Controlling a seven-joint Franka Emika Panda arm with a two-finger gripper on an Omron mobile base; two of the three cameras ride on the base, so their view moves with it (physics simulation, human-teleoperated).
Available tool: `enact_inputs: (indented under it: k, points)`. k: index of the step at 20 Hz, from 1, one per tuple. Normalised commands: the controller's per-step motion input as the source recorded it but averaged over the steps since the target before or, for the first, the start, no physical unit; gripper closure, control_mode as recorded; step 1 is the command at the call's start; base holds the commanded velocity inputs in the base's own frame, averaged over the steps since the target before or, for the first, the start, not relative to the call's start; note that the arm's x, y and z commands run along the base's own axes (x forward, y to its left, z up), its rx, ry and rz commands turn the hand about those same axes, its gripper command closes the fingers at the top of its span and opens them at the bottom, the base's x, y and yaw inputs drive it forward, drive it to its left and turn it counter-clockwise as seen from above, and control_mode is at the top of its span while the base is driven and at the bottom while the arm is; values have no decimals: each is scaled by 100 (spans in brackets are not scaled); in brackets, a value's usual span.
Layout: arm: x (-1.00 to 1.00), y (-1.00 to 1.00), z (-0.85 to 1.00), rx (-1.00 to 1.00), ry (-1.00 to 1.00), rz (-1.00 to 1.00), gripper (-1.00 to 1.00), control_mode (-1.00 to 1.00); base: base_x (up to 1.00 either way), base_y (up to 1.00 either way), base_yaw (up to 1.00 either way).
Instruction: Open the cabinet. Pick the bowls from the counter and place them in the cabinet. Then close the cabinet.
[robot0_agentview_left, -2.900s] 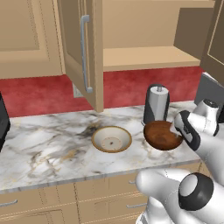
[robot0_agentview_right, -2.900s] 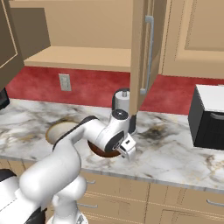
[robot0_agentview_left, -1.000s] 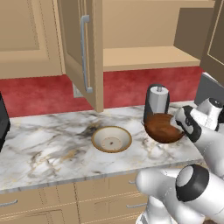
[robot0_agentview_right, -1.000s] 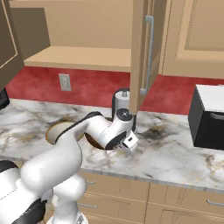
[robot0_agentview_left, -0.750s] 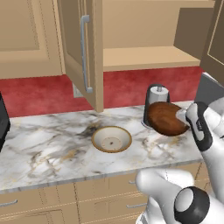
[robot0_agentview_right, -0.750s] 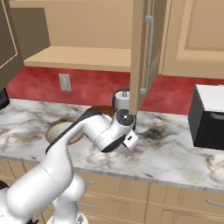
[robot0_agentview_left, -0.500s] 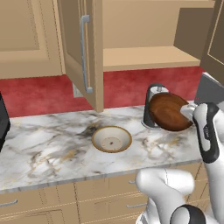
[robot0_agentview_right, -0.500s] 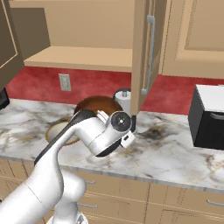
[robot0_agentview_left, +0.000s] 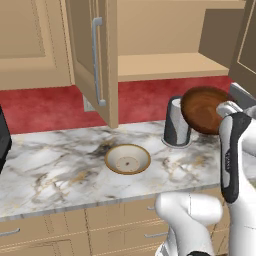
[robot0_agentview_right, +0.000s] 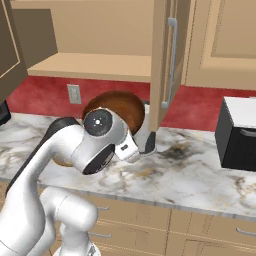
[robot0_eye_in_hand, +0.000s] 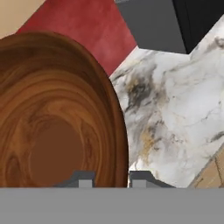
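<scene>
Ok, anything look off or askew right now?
Only the dark wooden bowl: the tool pinches its rim and holds it tipped steeply on edge above the counter. The cream bowl sits level; nothing spilled.

dark bowl (robot0_eye_in_hand: 57, 131): glossy grained wood | counter (robot0_agentview_left: 60, 170): polished veined marble | cabinet (robot0_agentview_left: 165, 65): matt wood

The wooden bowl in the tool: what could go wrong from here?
1. The tool pinches only the rim of the wooden bowl, which is tilted steeply, so it might slip out.
2. The bowl hangs close to the grey canister and could knock it.
3. Going up, it may hit the cabinet shelf edge.
</scene>
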Motion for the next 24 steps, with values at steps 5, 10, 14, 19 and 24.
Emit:
enact_inputs:
  k: [5,10,14,19,24]
  points:
    - [-38,-2,70,-13,2,-48,100,-100,0,0,0]
    - [-4,1,69,-4,0,-26,100,-100,0,0,0]
    - [0,1,100,7,10,0,100,-100,0,0,0]
    - [0,4,29,8,5,1,100,-100,0,0,0]
    - [-6,40,0,1,27,10,100,-100,0,0,0]
